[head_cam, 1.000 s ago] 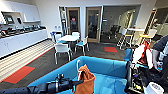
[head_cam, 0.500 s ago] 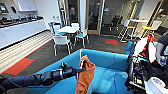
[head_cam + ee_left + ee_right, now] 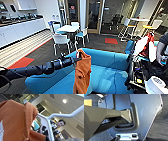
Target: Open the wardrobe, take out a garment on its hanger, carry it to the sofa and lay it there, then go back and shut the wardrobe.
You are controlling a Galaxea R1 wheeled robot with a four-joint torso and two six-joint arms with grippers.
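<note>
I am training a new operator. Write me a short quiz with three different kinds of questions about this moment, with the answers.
1. True or false: the garment already lies flat on the sofa.
2. Which arm carries the hanger? A) left B) right C) both
3. Fill in: beyond the sofa stand white chairs around a white ____.

Key
1. False. It hangs in the air from the left gripper, over the sofa seat.
2. A. The arm comes in from the picture's left in the head view.
3. Table.
</note>
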